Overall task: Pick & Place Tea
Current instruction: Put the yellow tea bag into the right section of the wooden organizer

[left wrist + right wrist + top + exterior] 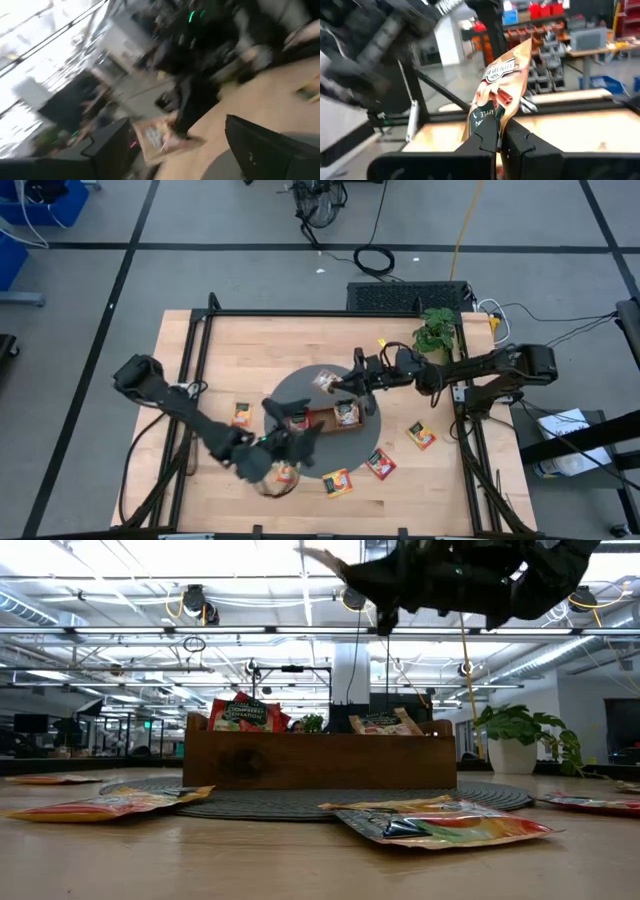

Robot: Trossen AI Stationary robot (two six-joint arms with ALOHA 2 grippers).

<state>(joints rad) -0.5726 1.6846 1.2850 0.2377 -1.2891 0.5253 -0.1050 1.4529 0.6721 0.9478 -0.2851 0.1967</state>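
Pale wooden tabletop [280, 340] carries my landmark, the brown three-compartment wooden tray [325, 420] on its grey mat. I hold a whitish flat tea packet [501, 82] pinched tight in the right pincer [501, 134], just beyond the tray's far edge. I should lower it squarely over a compartment before releasing. My left pincer [290, 442], jaws parted and empty, is moving fast, high above the tray's left end.

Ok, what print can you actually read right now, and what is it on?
"APPLE": on the whitish tea packet pinched in the right gripper, right wrist view; the larger banner word above it is too blurred to read.
Green label on the red packet standing in the wooden tray: two lines of white print, too small to read.
Loose packets on the table: print unreadable.
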